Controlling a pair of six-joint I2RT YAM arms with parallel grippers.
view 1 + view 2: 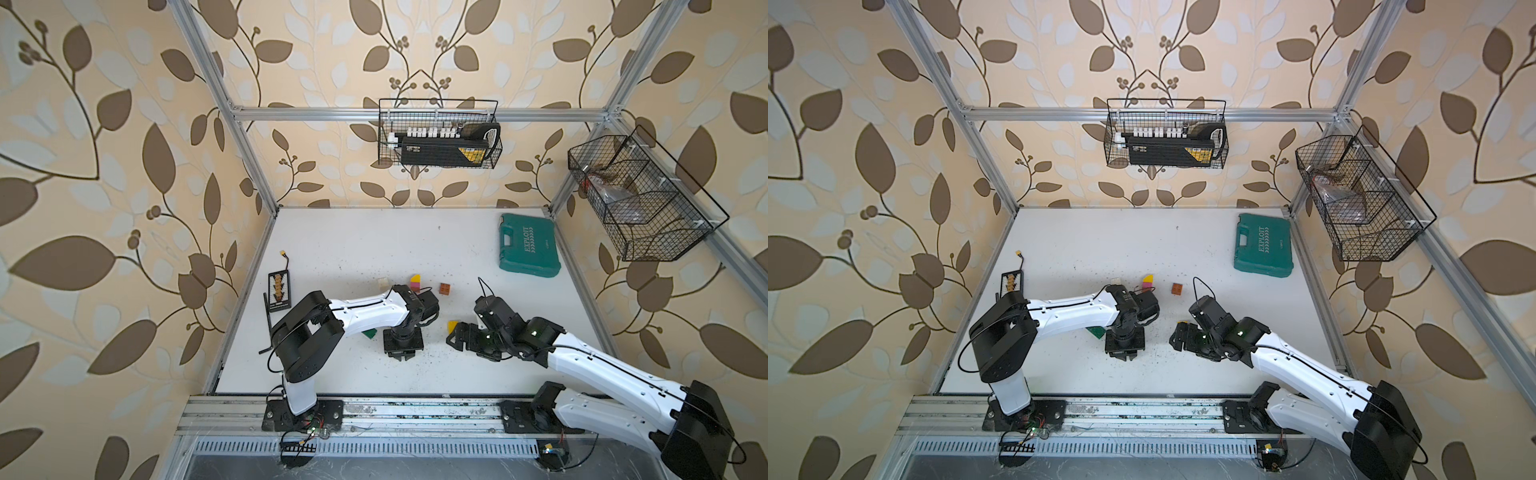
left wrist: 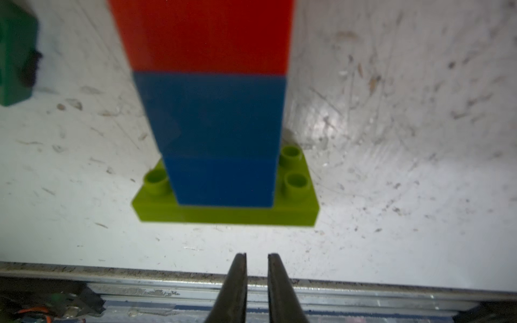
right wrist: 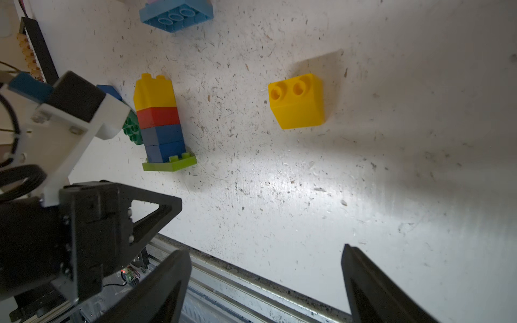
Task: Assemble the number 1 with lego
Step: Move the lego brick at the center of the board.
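Left gripper (image 2: 257,256): closest to my lens, two dark tapered fingers drawn almost together with only a thin slit between them, pinching nothing.
Lego tower (image 2: 212,112): upright just beyond those fingertips and clear of them. It has a flat lime plate with round hollow studs, then two blue bricks and a red one, all smooth glossy plastic and square in section. From my right wrist the Lego tower (image 3: 161,123) ends in a studded yellow cap.
Right gripper (image 3: 264,249): my black fingers are spread wide and hold nothing, low over the table to the right of the tower.
Loose yellow brick (image 3: 298,102): chunky, two round studs showing, alone to the right of the tower and apart from it.
Dark green brick (image 3: 131,130): studded, just left of the tower, partly behind my left wrist.
Light blue brick (image 3: 176,14): long, lying upturned with its hollow round tubes showing.
Brown brick (image 1: 445,289): small and studded, farther off mid-table, near a yellow and pink pair (image 1: 415,283).
Table (image 2: 391,139): white, scratched, flecked with dark crumbs.
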